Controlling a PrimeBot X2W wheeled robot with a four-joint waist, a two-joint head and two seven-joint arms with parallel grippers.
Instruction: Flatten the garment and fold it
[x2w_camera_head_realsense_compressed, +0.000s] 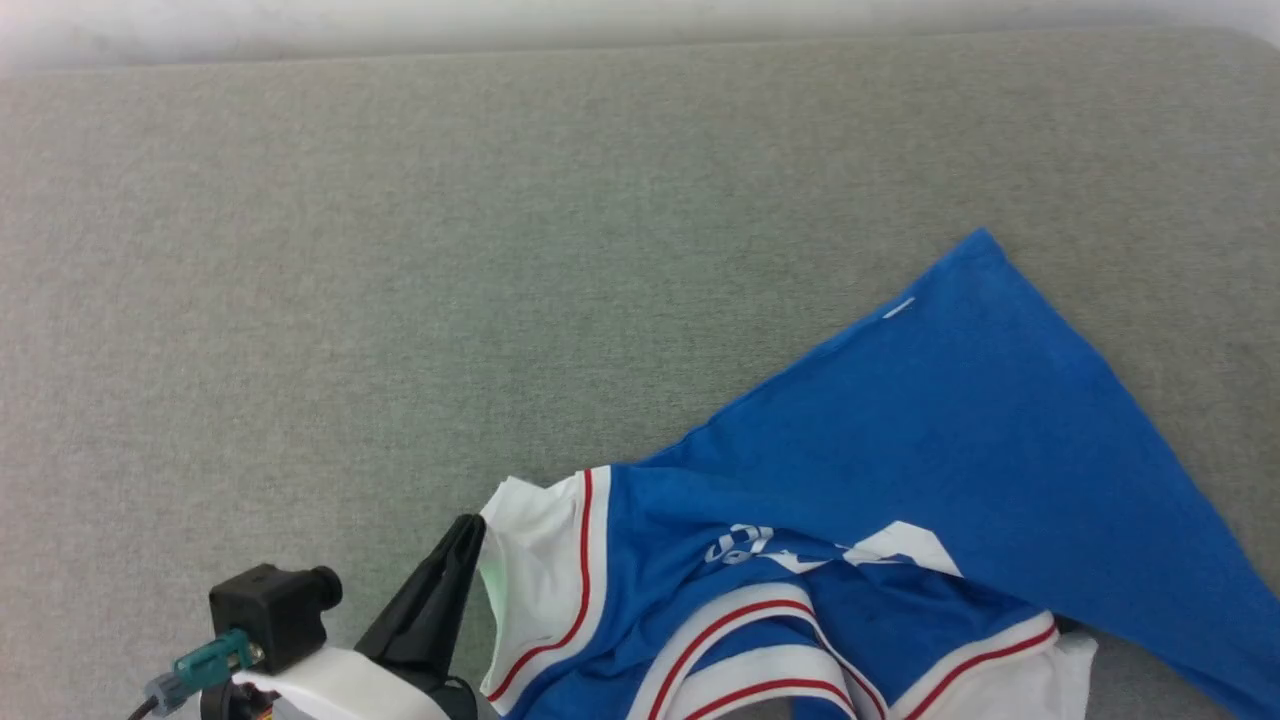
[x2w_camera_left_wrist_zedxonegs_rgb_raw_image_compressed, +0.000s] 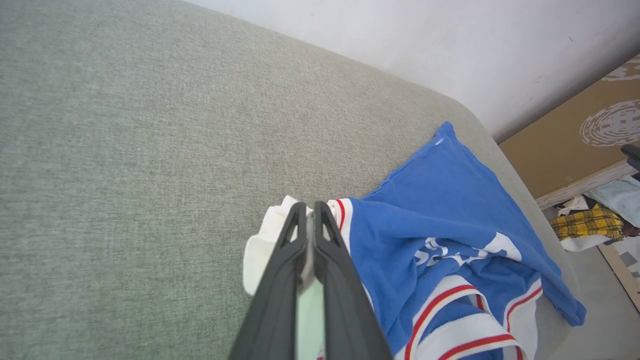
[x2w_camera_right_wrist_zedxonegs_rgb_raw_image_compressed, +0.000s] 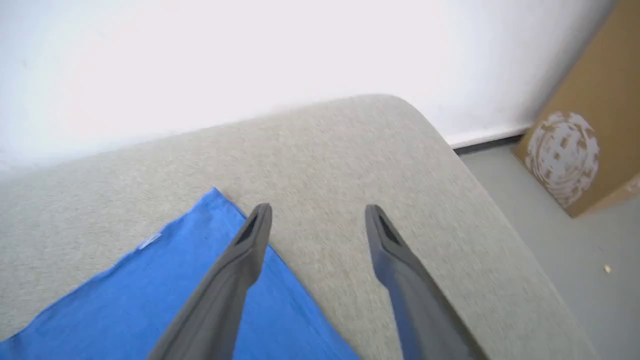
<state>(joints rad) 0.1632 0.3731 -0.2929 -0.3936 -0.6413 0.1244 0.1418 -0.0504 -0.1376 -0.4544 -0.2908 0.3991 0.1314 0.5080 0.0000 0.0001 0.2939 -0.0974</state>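
Observation:
The garment (x2w_camera_head_realsense_compressed: 930, 440), a royal-blue T-shirt with white sleeves and red-and-white stripe trim, lies crumpled at the lower right of the grey cushion, one blue corner reaching up and right. My left gripper (x2w_camera_head_realsense_compressed: 468, 530) is shut on its white sleeve (x2w_camera_head_realsense_compressed: 535, 570) at the shirt's left edge; in the left wrist view the closed fingers (x2w_camera_left_wrist_zedxonegs_rgb_raw_image_compressed: 310, 210) pinch white cloth beside the garment (x2w_camera_left_wrist_zedxonegs_rgb_raw_image_compressed: 440, 200). My right gripper (x2w_camera_right_wrist_zedxonegs_rgb_raw_image_compressed: 317, 215) hangs open off to the right; in its wrist view the left finger shows against the cloth and the right against bare cushion.
The grey cushion (x2w_camera_head_realsense_compressed: 400, 300) spreads wide to the left and back, ending at a white wall. Its rounded right edge (x2w_camera_right_wrist_zedxonegs_rgb_raw_image_compressed: 475, 200) drops to the floor, where a cardboard box (x2w_camera_right_wrist_zedxonegs_rgb_raw_image_compressed: 575, 140) and a pile of clothes (x2w_camera_left_wrist_zedxonegs_rgb_raw_image_compressed: 595, 220) sit.

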